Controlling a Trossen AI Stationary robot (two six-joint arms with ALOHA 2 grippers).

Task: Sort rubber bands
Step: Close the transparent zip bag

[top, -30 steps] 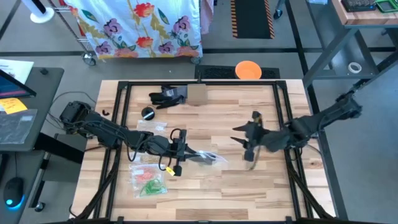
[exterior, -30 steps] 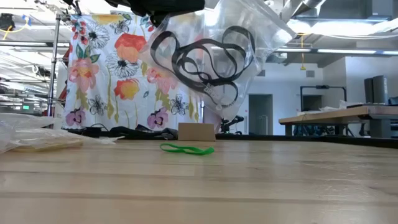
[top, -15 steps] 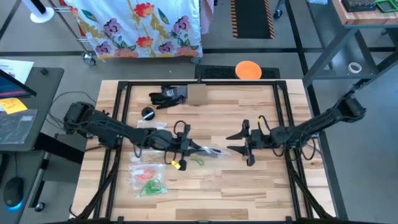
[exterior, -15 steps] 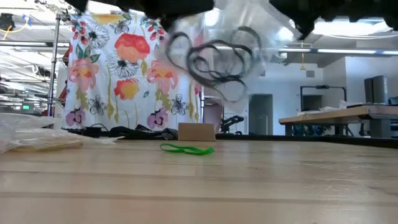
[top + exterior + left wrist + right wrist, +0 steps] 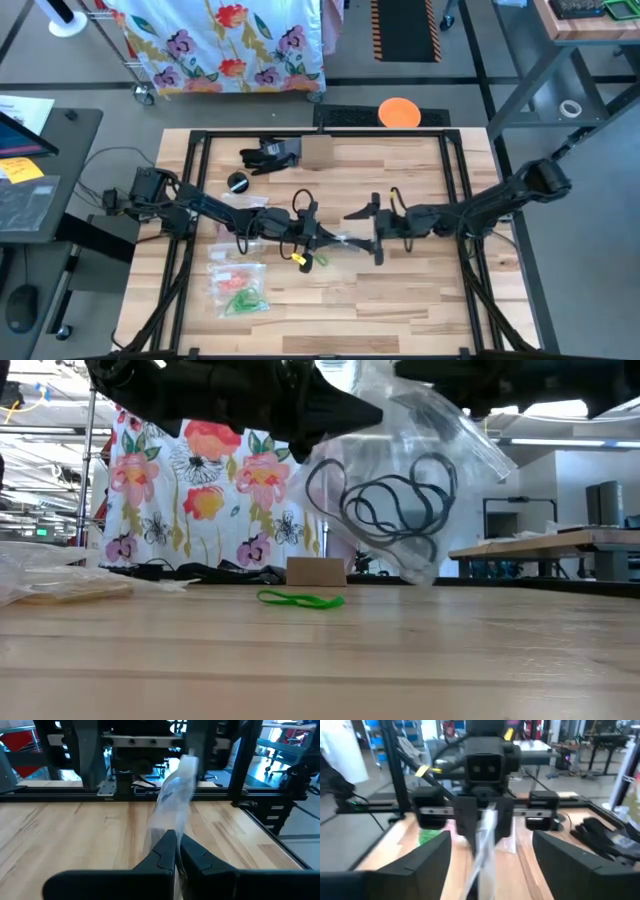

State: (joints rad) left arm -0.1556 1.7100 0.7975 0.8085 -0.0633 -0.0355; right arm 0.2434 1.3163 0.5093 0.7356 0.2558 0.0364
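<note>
A grey concrete floor surrounded the pale wooden plank table. A floral-print cloth hung beyond it, near an orange round disc and a black hazard-striped mat.

Both arms: matte black, slim jointed links with thicker blocky housings at the joints. Left arm has loose black cable looping off its base end and a small yellow tag near the wrist. Right arm has a bulky dark shoulder block and black cable along the forearm. Fingers are dark, angular, tapered plastic wedges, unmarked.
</note>
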